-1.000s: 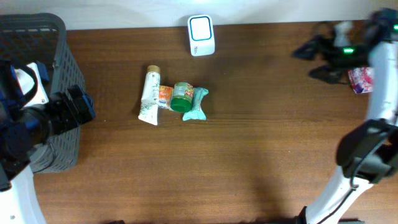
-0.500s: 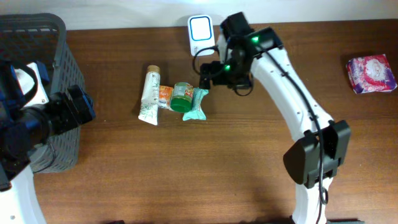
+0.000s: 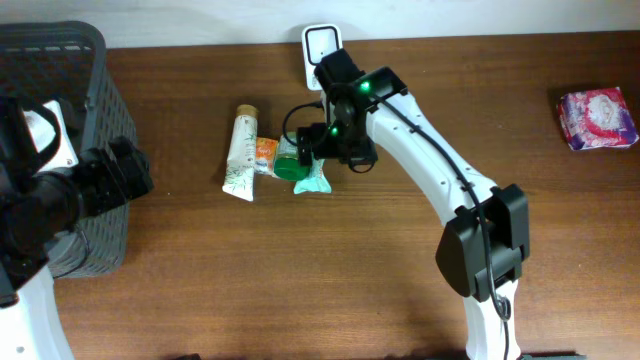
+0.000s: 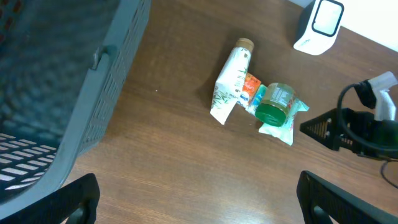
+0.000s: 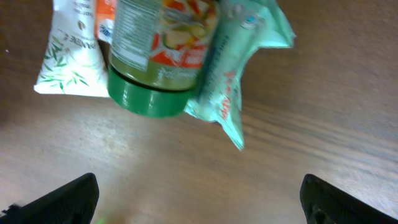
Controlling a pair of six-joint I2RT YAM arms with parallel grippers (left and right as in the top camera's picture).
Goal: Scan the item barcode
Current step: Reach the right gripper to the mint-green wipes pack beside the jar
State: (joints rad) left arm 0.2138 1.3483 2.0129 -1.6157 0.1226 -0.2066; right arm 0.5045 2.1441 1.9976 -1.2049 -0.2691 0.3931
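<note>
A small cluster of items lies mid-table: a white tube (image 3: 240, 155), an orange packet (image 3: 264, 152), a green-lidded jar (image 3: 291, 163) on its side and a teal pouch (image 3: 316, 178). My right gripper (image 3: 306, 148) hovers open just right of and above the jar and pouch, touching nothing. In the right wrist view the jar (image 5: 160, 56) and pouch (image 5: 233, 74) lie ahead of the open gripper (image 5: 202, 205). The white barcode scanner (image 3: 317, 42) stands at the back edge, partly behind the right arm. My left gripper (image 4: 202, 208) is open over bare wood at the far left.
A grey mesh basket (image 3: 75, 60) fills the left end of the table, beside the left arm. A pink packet (image 3: 597, 118) lies at the far right. In the left wrist view the scanner (image 4: 318, 25) and right gripper (image 4: 348, 127) show beyond the cluster.
The right arm has swung from the pink packet at the far right across to the item cluster, still open. The left arm has not moved.
</note>
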